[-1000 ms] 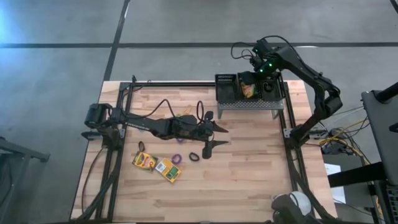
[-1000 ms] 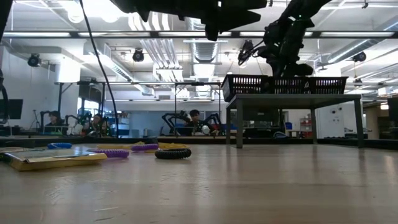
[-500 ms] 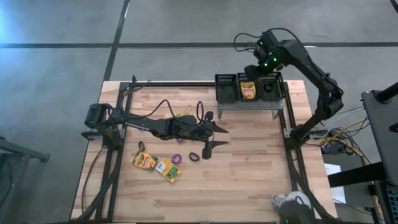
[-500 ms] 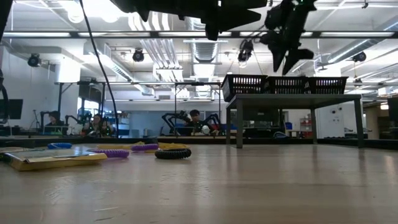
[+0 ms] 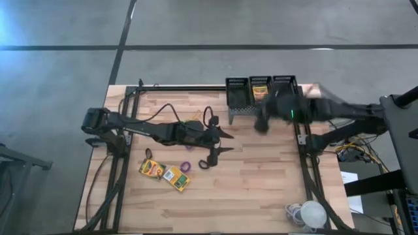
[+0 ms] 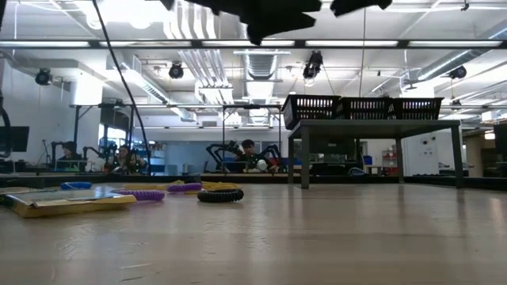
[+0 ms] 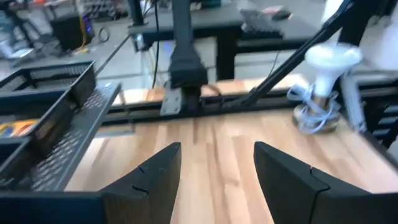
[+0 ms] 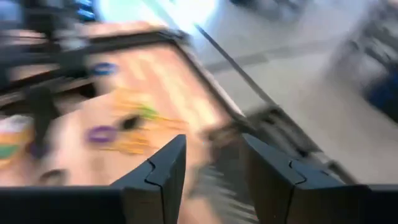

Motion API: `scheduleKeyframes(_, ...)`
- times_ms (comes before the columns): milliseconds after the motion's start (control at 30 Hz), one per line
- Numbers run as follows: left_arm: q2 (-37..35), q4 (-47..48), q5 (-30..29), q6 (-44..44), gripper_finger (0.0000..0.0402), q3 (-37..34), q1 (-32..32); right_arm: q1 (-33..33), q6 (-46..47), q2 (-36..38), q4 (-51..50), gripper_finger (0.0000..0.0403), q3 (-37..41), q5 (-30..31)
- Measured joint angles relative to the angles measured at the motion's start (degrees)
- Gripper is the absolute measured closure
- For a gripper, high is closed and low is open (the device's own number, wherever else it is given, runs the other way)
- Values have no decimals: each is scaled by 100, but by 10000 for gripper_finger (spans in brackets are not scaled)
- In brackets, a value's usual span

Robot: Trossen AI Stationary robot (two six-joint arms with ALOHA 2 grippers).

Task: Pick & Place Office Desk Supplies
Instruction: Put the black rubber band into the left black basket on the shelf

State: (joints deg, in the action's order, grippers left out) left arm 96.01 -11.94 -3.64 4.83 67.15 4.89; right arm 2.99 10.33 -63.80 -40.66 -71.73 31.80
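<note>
Three black mesh bins (image 5: 260, 87) stand in a row on a grey perforated stand (image 5: 245, 109) at the table's far right. A yellow-and-green crayon box (image 5: 260, 90) lies in the middle bin. Two more crayon boxes (image 5: 163, 173) lie flat on the near left of the table, beside a purple ring (image 5: 185, 166) and a black ring (image 5: 204, 163). Rubber bands (image 5: 192, 119) lie farther back. My left gripper (image 5: 228, 143) (image 7: 217, 171) hovers open over the table's middle, holding nothing. My right gripper (image 5: 261, 122) (image 8: 214, 165) is blurred in front of the stand, open and holding nothing.
A black frame rail (image 5: 215, 87) runs along the table's far edge and down both sides. A white lamp-like object (image 5: 312, 212) sits at the near right corner. Bare wood (image 5: 261, 176) lies between the rings and the right rail. In the low view the rings (image 6: 220, 195) lie left of the stand's legs.
My right gripper was over the middle bin with a crayon box tilted there. The box now lies flat in that bin. The gripper rose, then swung quickly toward the table's near edge and left, past the front of the stand.
</note>
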Motion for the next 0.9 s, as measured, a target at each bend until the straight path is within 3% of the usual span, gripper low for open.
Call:
scheduleKeyframes(167,-478,281,-804,61,204,-478,325,1803,-129,-6,2068,272,1451,487)
scheduleKeyframes(333,-1024,201,-1378,-327,206,-1282,659,2547,-304,-611,3843,280,2523,525)
scheduleKeyframes(467,-1273,-139,-1951,-1125,206,-2172,1063,2679,-298,-1313,5164,282,3069,298)
scheduleKeyframes(733,-1316,-946,-3781,-3322,206,-3748,2007,2456,-447,-3180,8392,279,3390,93)
scheduleKeyframes(800,-1304,-912,-4020,-4099,207,-4058,2137,2361,-460,-3687,8986,281,3271,94)
scheduleKeyframes(900,-1295,-712,-3884,-5033,207,-4354,2242,2228,-603,-4292,9338,285,2990,99)
